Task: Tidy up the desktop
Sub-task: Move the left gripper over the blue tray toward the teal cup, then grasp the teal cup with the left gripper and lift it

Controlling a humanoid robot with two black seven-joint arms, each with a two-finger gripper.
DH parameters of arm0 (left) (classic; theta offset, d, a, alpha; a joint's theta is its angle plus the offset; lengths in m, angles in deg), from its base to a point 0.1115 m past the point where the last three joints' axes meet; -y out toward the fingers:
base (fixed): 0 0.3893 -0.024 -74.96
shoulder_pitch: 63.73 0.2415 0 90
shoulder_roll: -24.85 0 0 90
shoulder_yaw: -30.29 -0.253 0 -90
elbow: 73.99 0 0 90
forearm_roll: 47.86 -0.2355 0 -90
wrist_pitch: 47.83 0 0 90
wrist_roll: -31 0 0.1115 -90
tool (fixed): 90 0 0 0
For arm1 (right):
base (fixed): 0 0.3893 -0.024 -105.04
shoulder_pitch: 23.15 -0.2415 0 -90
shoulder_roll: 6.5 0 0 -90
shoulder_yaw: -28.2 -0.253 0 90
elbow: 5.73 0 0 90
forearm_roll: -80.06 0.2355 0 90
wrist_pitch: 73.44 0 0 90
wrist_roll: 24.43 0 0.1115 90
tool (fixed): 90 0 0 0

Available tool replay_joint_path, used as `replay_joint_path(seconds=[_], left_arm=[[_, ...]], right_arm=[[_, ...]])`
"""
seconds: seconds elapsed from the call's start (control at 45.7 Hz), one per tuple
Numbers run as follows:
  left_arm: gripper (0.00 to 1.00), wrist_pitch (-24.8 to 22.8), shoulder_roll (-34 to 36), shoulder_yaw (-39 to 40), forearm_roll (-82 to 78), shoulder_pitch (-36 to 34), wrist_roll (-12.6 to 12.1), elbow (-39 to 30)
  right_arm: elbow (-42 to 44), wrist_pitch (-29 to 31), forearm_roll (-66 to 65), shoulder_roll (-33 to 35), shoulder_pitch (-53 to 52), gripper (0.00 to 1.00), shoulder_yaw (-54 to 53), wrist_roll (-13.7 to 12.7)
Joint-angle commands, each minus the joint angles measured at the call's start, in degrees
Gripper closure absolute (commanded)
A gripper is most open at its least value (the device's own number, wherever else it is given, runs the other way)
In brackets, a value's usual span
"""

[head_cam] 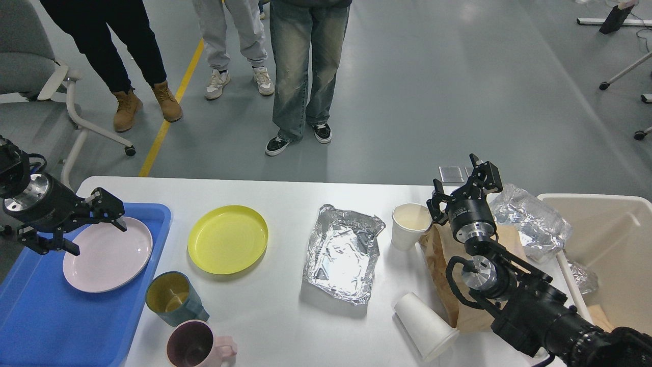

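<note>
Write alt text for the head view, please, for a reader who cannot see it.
A white desktop holds a yellow plate, foil tray, paper cups, two mugs and a brown paper bag. The open left gripper hovers over a pink plate in a blue tray; the right gripper hangs near a beige bin.

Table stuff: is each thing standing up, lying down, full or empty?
Pink plate: flat in the blue tray, empty.
Yellow plate: flat on the table, empty.
Green mug: upright.
Pink mug: upright.
Foil pan: open, empty.
Far paper cup: upright.
Near paper cup: lying down.
Left tool: open, above the pink plate.
</note>
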Motion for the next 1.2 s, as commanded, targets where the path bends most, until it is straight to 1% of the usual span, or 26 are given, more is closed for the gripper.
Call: replay_joint_path(seconds=[0.0, 0.109, 0.175, 0.241, 0.306, 0.437, 0.547, 0.656, 0.7, 0.744, 0.853, 1.028, 1.181], left_arm=[[0.04, 0.02, -2.42, -7.57, -0.01, -4.99, -0.15, -6.89], [0.04, 0.02, -5.05, -14.07, -0.10, -9.90, -0.23, -11.81], [0.04, 0.02, -6.64, -18.56, -0.19, -14.12, -0.23, -16.47], [0.04, 0.02, -7.69, -20.24, -0.19, -16.94, -0.24, -19.90], [0.04, 0.02, -8.13, -20.07, -0.19, -17.47, -0.15, -20.96], [0.04, 0.02, -10.77, -18.14, -0.10, -15.37, -0.06, -20.87], [0.04, 0.02, -12.88, -14.45, -0.10, -11.42, -0.15, -20.87], [0.04, 0.09, -15.51, -12.60, -0.01, -7.46, -0.15, -20.70], [0.04, 1.40, -16.39, -11.81, -0.01, -6.23, -0.15, -20.43], [0.04, 1.41, -17.10, -11.19, 0.08, -5.35, 0.03, -19.56], [0.04, 1.32, -18.50, -10.75, 0.08, -3.68, 0.03, -17.53], [0.04, 1.23, -18.86, -10.92, 0.08, -2.88, -0.06, -16.57], [0.04, 1.41, -18.86, -10.92, 0.08, -1.31, -0.15, -12.97]], right_arm=[[0.02, 0.00, -0.03, 0.00, 0.00, 0.00, 0.00, 0.00], [0.02, 0.00, -0.03, 0.00, 0.00, 0.00, 0.00, 0.00], [0.02, 0.00, -0.03, 0.00, 0.00, 0.00, 0.00, 0.00], [0.02, 0.00, -0.03, 0.00, 0.00, 0.00, 0.00, 0.00], [0.02, 0.00, -0.03, 0.00, 0.00, 0.00, 0.00, 0.00], [0.02, 0.00, -0.03, 0.00, 0.00, 0.00, 0.00, 0.00], [0.02, 0.00, -0.03, 0.00, 0.00, 0.00, 0.00, 0.00], [0.02, 0.00, -0.03, 0.00, 0.00, 0.00, 0.00, 0.00], [0.02, 0.00, -0.03, 0.00, 0.00, 0.00, 0.00, 0.00], [0.02, 0.00, -0.03, 0.00, 0.00, 0.00, 0.00, 0.00], [0.02, 0.00, -0.03, 0.00, 0.00, 0.00, 0.00, 0.00], [0.02, 0.00, -0.03, 0.00, 0.00, 0.00, 0.00, 0.00], [-0.06, 0.00, -0.03, 0.00, 0.00, 0.00, 0.00, 0.00]])
